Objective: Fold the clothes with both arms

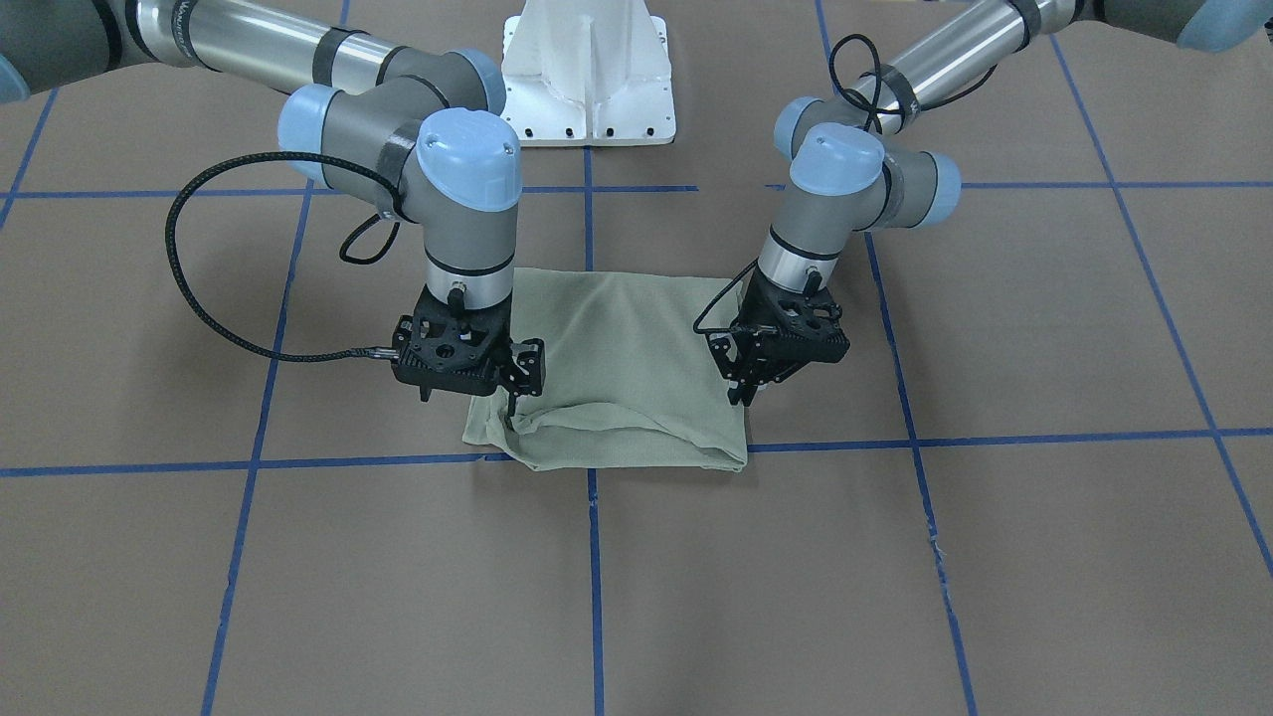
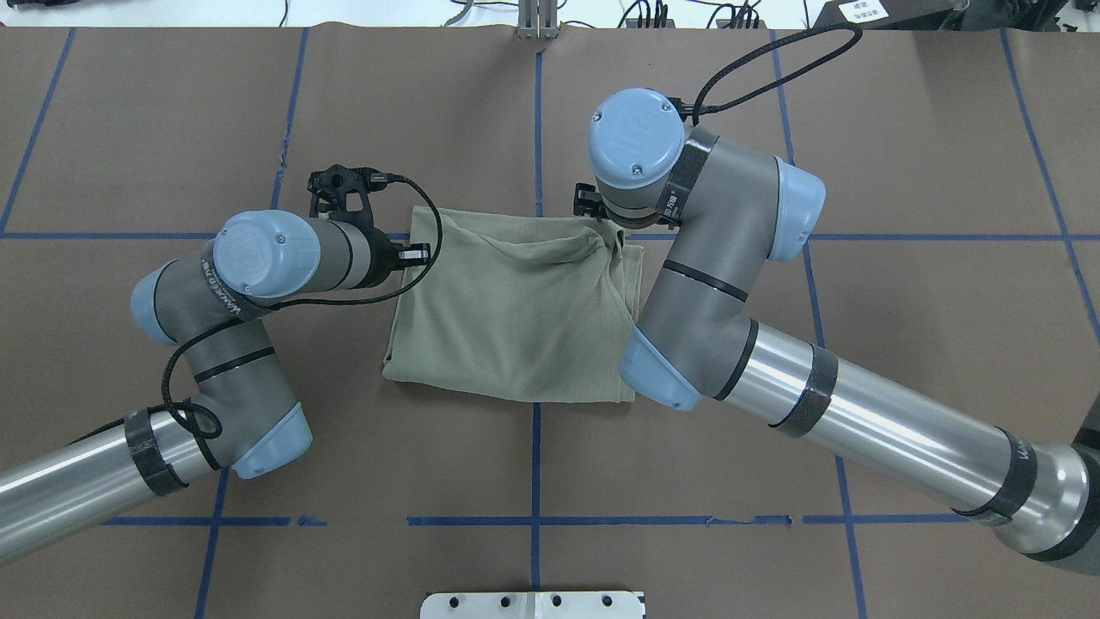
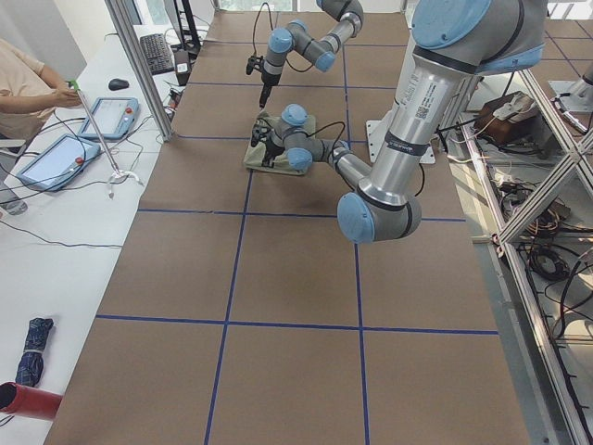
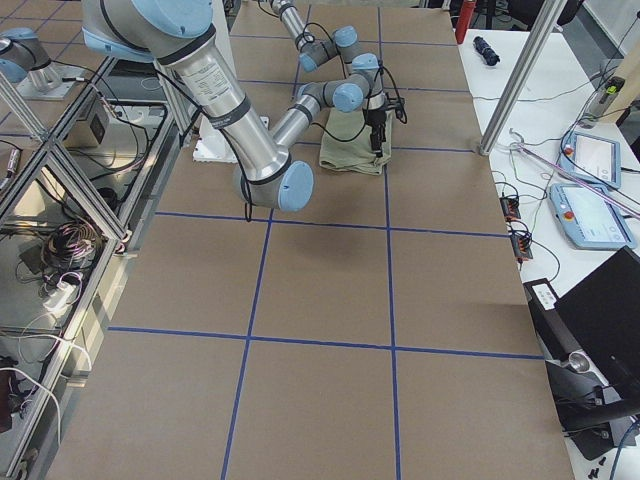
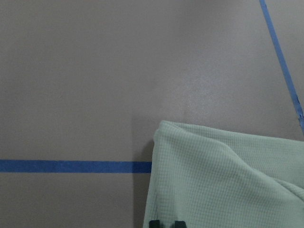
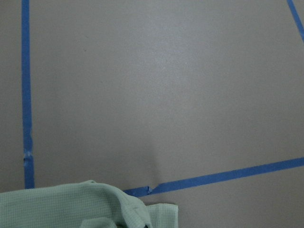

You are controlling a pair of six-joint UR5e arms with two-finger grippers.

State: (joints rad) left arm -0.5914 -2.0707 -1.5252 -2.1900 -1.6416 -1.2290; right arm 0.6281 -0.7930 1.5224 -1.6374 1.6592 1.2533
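The pale sage-green shirt (image 1: 617, 358) lies folded into a rough rectangle on the brown table, also in the overhead view (image 2: 516, 309). My left gripper (image 1: 742, 396) points down at the shirt's far corner on my left. Its fingertips (image 5: 153, 223) sit close together on the fabric, just opening to let go of the shirt. My right gripper (image 1: 512, 406) stands at the far corner on my right. The cloth (image 6: 114, 213) is bunched up to its fingers, but it is wide open and holds nothing. In the overhead view its wrist hides the fingers.
Blue tape lines (image 1: 595, 557) divide the table into squares. The white pedestal base (image 1: 589, 70) stands behind the shirt. A side table holds tablets (image 3: 107, 116), and an operator (image 3: 28, 83) is beyond the table's far edge.
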